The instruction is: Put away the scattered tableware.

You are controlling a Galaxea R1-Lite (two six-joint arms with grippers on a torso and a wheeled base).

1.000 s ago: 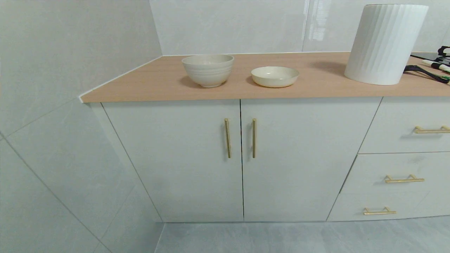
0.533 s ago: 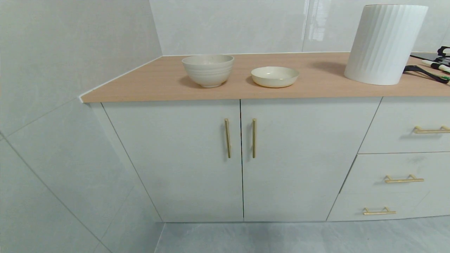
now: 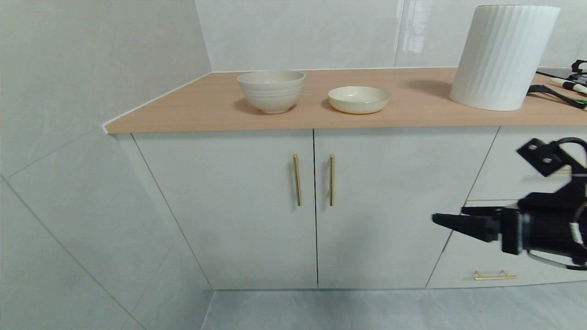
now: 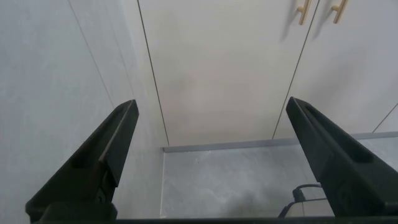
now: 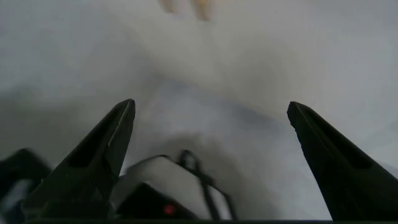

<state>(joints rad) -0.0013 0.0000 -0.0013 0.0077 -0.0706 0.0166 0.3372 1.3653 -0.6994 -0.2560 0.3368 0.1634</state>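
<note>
A deep ribbed cream bowl (image 3: pixel 271 90) and a shallow cream dish (image 3: pixel 358 99) stand side by side on the wooden countertop (image 3: pixel 192 110), above two shut cabinet doors (image 3: pixel 229 206). My right gripper (image 3: pixel 447 218) is below counter height in front of the drawers, pointing toward the right-hand door and well clear of both dishes. In the right wrist view my right gripper (image 5: pixel 211 104) is open with nothing between its fingers. The left gripper (image 4: pixel 211 106) is open and empty too, low down and facing the foot of the left cabinet door (image 4: pixel 217 74) and the floor.
A tall white ribbed cylinder (image 3: pixel 502 57) stands at the counter's right, with dark-handled utensils (image 3: pixel 557 94) beside it. Gold handles (image 3: pixel 297 179) run down the door seam. Drawers (image 3: pixel 527 233) sit to the right, a tiled wall (image 3: pixel 69 137) closes the left.
My right arm has come into the head view from the right, at drawer height. The bowl and the dish have not moved.
</note>
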